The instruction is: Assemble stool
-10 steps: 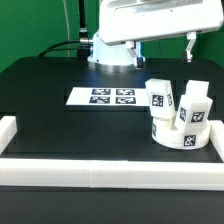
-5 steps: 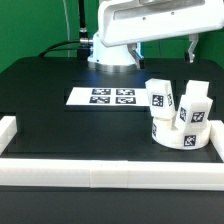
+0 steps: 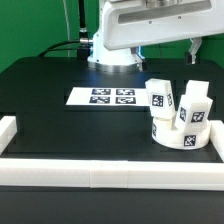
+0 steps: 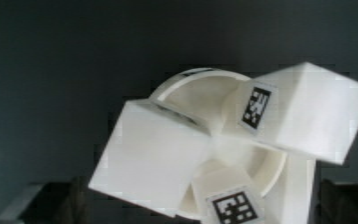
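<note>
The stool's parts stand bunched at the exterior view's right. The round white seat (image 3: 183, 137) lies flat, with one blocky leg (image 3: 161, 96) leaning on its left side and two more legs on its right. All of them bear black-and-white tags. My gripper (image 3: 166, 48) hangs open well above this cluster, with nothing between its fingers (image 3: 192, 47). The wrist view looks straight down on the seat (image 4: 208, 92) and the three legs (image 4: 314, 105) (image 4: 163, 152), which fill most of the picture.
The marker board (image 3: 112, 97) lies flat mid-table, left of the parts. White border rails run along the front edge (image 3: 100, 172), the left corner (image 3: 8, 130) and the right side (image 3: 217, 140). The arm's base (image 3: 112, 55) and its cables stand at the back.
The hand has shifted slightly toward the exterior view's right, above the parts. The jaws stay open and the stool parts have not moved.
</note>
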Robot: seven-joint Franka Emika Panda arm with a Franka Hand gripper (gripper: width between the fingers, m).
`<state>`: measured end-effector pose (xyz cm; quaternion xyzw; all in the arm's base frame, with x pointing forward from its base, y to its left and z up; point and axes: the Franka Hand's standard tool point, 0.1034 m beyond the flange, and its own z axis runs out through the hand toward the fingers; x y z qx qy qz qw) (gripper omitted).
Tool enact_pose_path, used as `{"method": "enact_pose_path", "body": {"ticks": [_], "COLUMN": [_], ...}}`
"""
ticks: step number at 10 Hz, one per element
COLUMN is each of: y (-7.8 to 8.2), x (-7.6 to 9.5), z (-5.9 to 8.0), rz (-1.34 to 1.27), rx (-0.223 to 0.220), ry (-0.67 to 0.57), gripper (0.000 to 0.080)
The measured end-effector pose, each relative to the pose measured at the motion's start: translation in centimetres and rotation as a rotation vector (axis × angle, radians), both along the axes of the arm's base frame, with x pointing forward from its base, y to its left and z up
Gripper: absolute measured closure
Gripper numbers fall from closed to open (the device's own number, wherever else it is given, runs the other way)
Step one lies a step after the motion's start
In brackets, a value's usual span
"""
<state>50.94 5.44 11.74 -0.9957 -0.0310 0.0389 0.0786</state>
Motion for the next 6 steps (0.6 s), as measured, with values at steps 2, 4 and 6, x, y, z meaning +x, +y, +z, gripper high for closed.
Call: {"method": "enact_pose_path", "body": {"ticks": [2, 4, 6], "y": [0.00, -0.04, -0.14], "x": [-0.03, -0.04, 0.38], "z": [-0.04, -0.08, -0.08], "rz": [0.013, 0.150, 0.369], "rx": [0.001, 0.012, -0.011], "ry": [-0.001, -0.022, -0.072], "gripper": [0.0150, 0.0150, 0.0150]}}
